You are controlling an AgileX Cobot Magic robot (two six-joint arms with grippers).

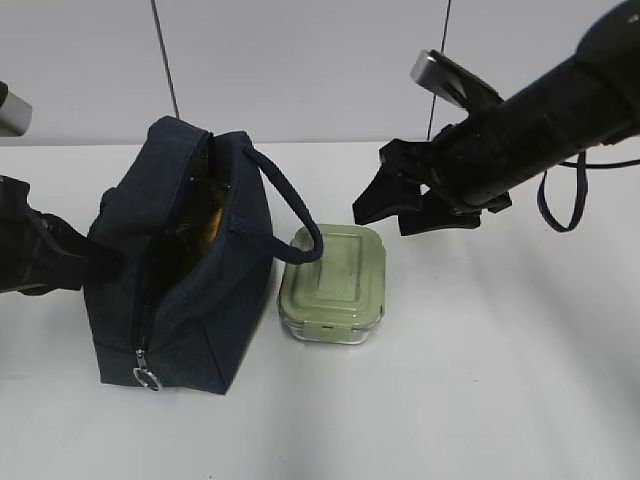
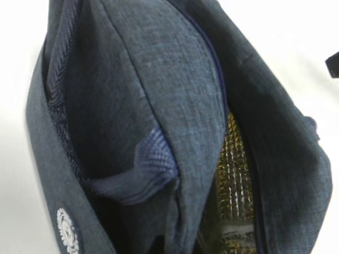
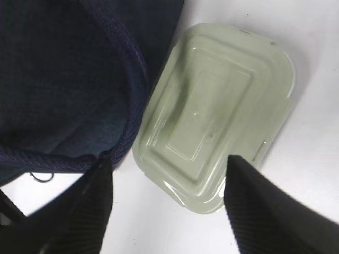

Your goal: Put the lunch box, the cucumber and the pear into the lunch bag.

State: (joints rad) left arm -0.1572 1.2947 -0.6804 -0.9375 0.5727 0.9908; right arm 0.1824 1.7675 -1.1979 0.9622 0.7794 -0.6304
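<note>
**Right tool poised over the lunch box; left arm steadying the bag**

Your right tool hangs spread and empty above the back edge of the lunch box; in the right wrist view its two dark fingers frame the sage-green lid with a wide gap between them, touching nothing. That spread suits a grasp on the box's edge, which you would judge to be the step in hand.

The lunch box sits flat on the white counter, just beside the lunch bag, so the carry to the opening is short. One loop handle droops from the bag onto the lid's near corner and may snag the lift.

The lunch bag stands upright with its zipper parted, the ring pull low at the front end. Yellow shows through the mouth, and the left wrist view shows foil lining; whether the pear or cucumber lies inside cannot be told.

Your left arm presses against the bag's flank, apparently bracing it; its tool is shut.
</note>
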